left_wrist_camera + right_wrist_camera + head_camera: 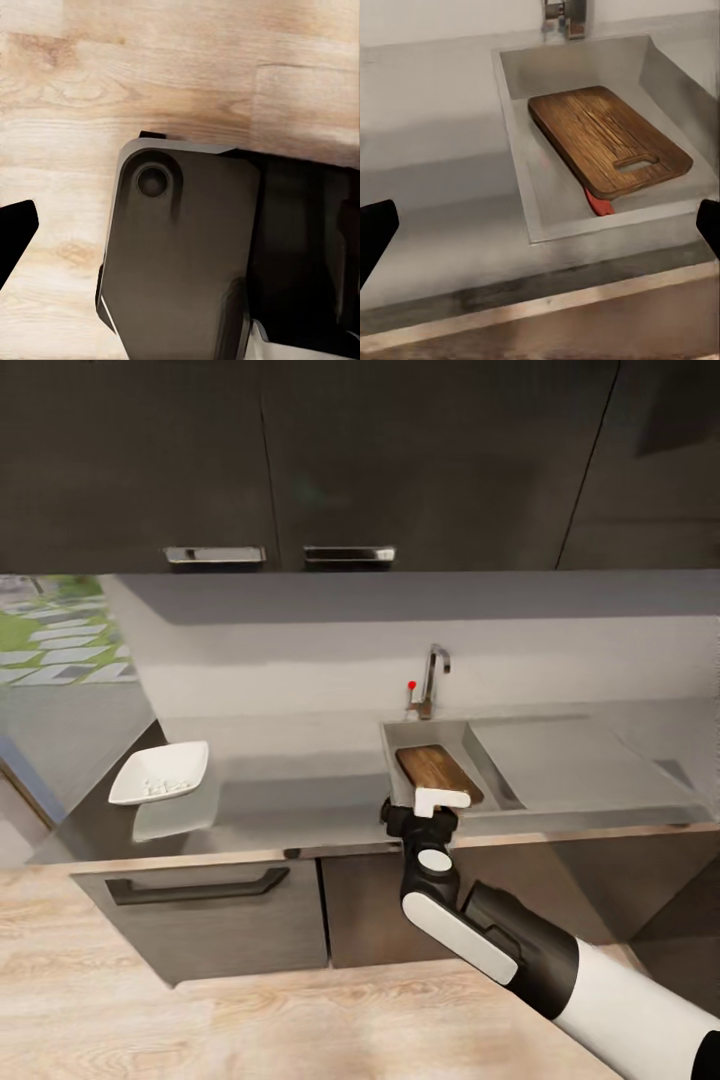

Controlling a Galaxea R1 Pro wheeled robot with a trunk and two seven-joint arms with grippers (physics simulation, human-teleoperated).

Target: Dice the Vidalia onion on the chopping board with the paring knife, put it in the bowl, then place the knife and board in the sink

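Lying in the sink, the board covers the knife. Right gripper fingers spread wide, empty. No writing shows.

From the head view we look forward and down, from some way back, over the whole worktop, the sink and the cabinets above. The right wrist view sits close above the front edge of the worktop and faces the sink at a slant. Both views share the sink basin with the chopping board and the tap. The left wrist view looks down at the wooden floor, near a dark part of the robot.
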